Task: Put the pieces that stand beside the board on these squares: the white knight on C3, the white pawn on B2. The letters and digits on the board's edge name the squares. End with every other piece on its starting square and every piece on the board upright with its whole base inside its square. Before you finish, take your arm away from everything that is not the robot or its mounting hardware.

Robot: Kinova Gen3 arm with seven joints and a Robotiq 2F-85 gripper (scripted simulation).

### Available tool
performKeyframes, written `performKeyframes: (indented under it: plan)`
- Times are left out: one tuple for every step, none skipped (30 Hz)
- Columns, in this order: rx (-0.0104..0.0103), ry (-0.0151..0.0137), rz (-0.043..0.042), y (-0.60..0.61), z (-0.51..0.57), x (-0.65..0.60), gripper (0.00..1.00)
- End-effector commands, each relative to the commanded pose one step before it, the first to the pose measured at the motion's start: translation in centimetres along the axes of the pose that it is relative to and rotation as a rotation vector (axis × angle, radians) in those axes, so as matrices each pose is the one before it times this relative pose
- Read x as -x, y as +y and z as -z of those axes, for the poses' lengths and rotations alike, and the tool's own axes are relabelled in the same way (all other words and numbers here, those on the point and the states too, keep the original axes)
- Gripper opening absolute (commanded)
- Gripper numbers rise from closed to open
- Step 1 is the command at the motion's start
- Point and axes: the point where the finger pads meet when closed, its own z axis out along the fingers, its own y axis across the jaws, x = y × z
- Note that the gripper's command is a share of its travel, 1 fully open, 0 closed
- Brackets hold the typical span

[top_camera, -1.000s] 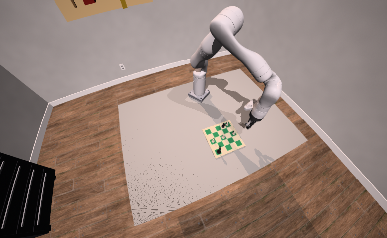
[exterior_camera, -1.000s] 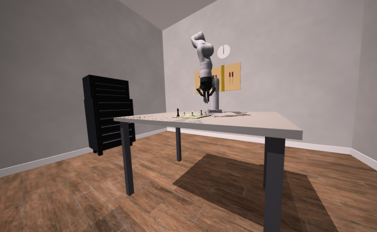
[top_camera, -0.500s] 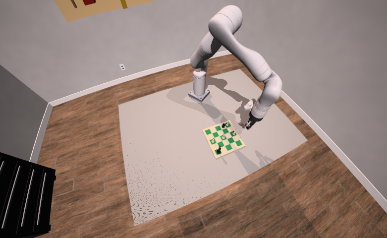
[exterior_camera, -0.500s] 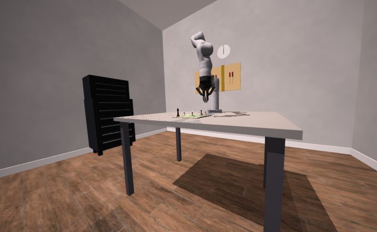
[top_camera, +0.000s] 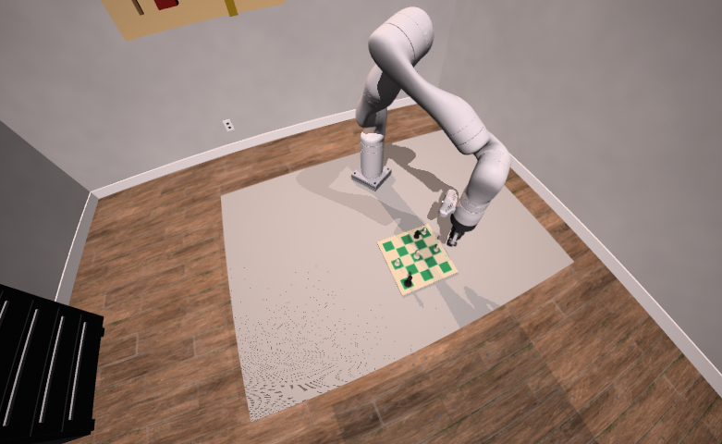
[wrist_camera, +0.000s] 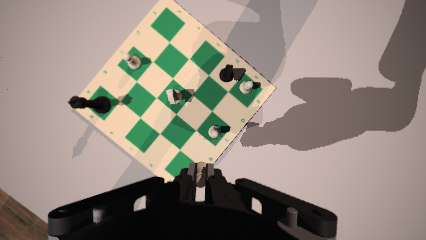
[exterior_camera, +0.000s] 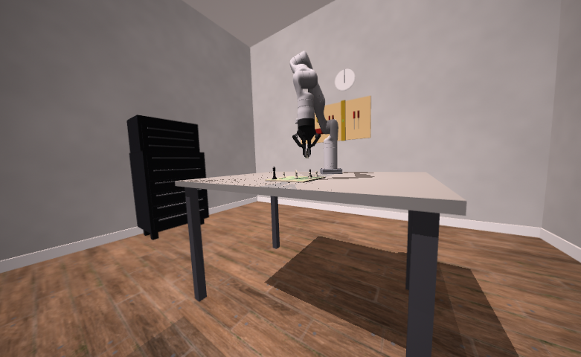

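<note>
My gripper (top_camera: 452, 242) (exterior_camera: 306, 155) (wrist_camera: 201, 173) is shut on the white pawn (wrist_camera: 201, 175), seen as a small pale shape between the fingertips in the wrist view. It hangs above the table, beside the A-to-E lettered edge of the board (top_camera: 391, 267) (wrist_camera: 122, 55); the pawn's lower part is hidden. The white knight (top_camera: 416, 254) (wrist_camera: 174, 96) stands upright on C3, the middle square. Square B2 (wrist_camera: 177, 131) is green and bears no piece.
White pawns stand on C1 (wrist_camera: 214, 131), E1 (wrist_camera: 246, 87) and C5 (wrist_camera: 133, 61). A black piece (wrist_camera: 227, 73) stands on E2, close to the E1 pawn. A tall black piece (top_camera: 407, 281) (exterior_camera: 274, 172) (wrist_camera: 101, 104) stands on A5.
</note>
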Motion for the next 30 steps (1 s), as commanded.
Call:
performKeyframes:
  plan:
    - [0.00062, -0.00347, 0.02147, -2.163, 0.283, -1.449, 0.00]
    - [-0.00026, -0.00018, 0.02181, -0.308, 0.031, -0.291, 0.00]
    - [0.00000, 0.00000, 0.00000, 0.000, 0.000, 0.000, 0.00]
    - [0.00000, 0.00000, 0.00000, 0.000, 0.000, 0.000, 0.00]
    - [-0.00025, -0.00016, 0.01913, -0.262, 0.028, -0.262, 0.00]
    - [-0.00023, -0.00014, 0.01626, -0.217, 0.024, -0.228, 0.00]
    - [-0.00021, -0.00012, 0.01328, -0.173, 0.020, -0.190, 0.00]
    - [-0.00017, -0.00009, 0.01031, -0.131, 0.015, -0.149, 0.00]
    - [-0.00013, -0.00007, 0.00746, -0.094, 0.011, -0.109, 0.00]
    - [-0.00009, -0.00004, 0.00487, -0.060, 0.007, -0.072, 0.00]
    - [-0.00005, -0.00002, 0.00268, -0.033, 0.004, -0.040, 0.00]
    - [-0.00002, -0.00001, 0.00106, -0.013, 0.002, -0.016, 0.00]
    - [0.00000, 0.00000, 0.00016, -0.002, 0.000, -0.002, 0.00]
    - [0.00000, 0.00000, 0.00000, 0.000, 0.000, 0.000, 0.00]
    - [0.00000, 0.00000, 0.00000, 0.000, 0.000, 0.000, 0.00]
    - [0.00000, 0.00000, 0.00000, 0.000, 0.000, 0.000, 0.00]
    - [0.00000, 0.00000, 0.00000, 0.000, 0.000, 0.000, 0.00]
    - [0.00000, 0.00000, 0.00000, 0.000, 0.000, 0.000, 0.00]
    - [0.00000, 0.00000, 0.00000, 0.000, 0.000, 0.000, 0.00]
    - [0.00000, 0.00000, 0.00000, 0.000, 0.000, 0.000, 0.00]
    - [0.00000, 0.00000, 0.00000, 0.000, 0.000, 0.000, 0.00]
    - [0.00000, 0.00000, 0.00000, 0.000, 0.000, 0.000, 0.00]
    - [0.00000, 0.00000, 0.00000, 0.000, 0.000, 0.000, 0.00]
    - [0.00000, 0.00000, 0.00000, 0.000, 0.000, 0.000, 0.00]
    - [0.00001, 0.00000, 0.00002, 0.000, -0.002, 0.000, 0.00]
    - [0.00005, 0.00001, 0.00016, -0.001, -0.015, 0.000, 0.00]
    - [0.00012, 0.00004, 0.00041, -0.001, -0.039, 0.000, 0.00]
    - [0.00022, 0.00007, 0.00075, -0.002, -0.071, -0.001, 0.00]
    - [0.00035, 0.00010, 0.00116, -0.003, -0.110, -0.001, 0.00]
    - [0.00049, 0.00014, 0.00163, -0.004, -0.154, -0.002, 0.00]
